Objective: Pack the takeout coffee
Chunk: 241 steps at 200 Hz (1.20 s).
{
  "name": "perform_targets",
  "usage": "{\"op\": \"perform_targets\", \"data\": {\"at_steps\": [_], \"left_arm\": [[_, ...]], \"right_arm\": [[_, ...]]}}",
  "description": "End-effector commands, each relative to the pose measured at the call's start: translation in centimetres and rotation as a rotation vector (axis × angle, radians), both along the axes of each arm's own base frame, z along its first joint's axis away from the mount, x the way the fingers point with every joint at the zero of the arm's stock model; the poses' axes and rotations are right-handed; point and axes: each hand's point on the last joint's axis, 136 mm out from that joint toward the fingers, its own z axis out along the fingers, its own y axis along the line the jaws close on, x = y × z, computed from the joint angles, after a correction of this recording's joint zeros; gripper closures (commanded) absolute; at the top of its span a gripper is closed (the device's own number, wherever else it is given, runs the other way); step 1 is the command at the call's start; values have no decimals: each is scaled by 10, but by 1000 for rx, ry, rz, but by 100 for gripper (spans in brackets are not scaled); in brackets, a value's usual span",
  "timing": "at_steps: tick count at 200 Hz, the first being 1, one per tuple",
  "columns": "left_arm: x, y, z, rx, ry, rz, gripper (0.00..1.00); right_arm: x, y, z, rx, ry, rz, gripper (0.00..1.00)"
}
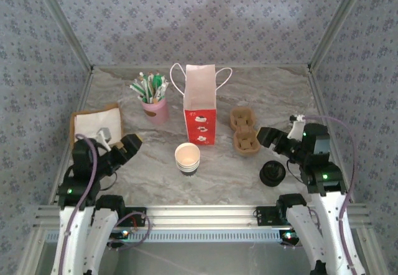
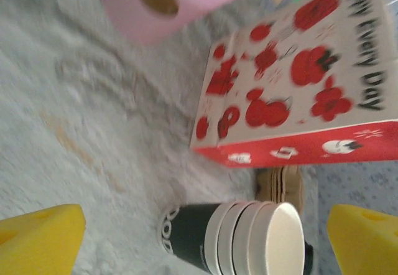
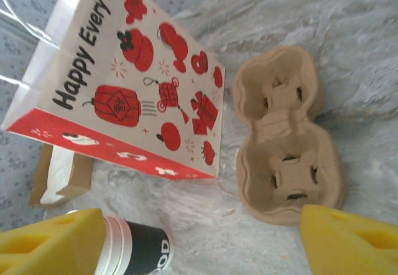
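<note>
The takeout coffee things are in view. A lidless stack of white paper cups (image 1: 187,158) with a dark lower band stands in the middle of the table, in front of the red and white paper bag (image 1: 200,110). My left gripper (image 1: 132,144) is open to the left of the stack, pointing at it. In the left wrist view the cup stack (image 2: 236,237) lies ahead of my left gripper (image 2: 202,244), between its yellow fingertips (image 2: 40,237). My right gripper (image 1: 269,137) is open beside the cardboard cup carrier (image 1: 244,130). Nothing sits inside my right gripper (image 3: 202,244).
Loose black lids (image 1: 272,173) lie near the right arm. A pink cup (image 1: 155,108) of stirrers stands back left of the bag. A brown box with napkins (image 1: 96,125) sits at the far left. The right wrist view has the bag (image 3: 130,94), carrier (image 3: 286,138) and cup stack (image 3: 134,250).
</note>
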Motion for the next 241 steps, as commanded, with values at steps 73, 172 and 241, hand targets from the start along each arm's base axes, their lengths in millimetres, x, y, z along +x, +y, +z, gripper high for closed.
{"op": "perform_targets", "data": {"at_steps": [73,172,241], "left_arm": [[2,-47,-27,-295,15,-171,0],[-4,-81,-70,-228,68,-231,31],[-13,-91,-67,-234,51,-240,33]], "right_arm": [[-11,88,-18,-213,66,288,34],[-25,181,-24,-471,70,504,53],[-14,202,-34,-576,121,517,63]]}}
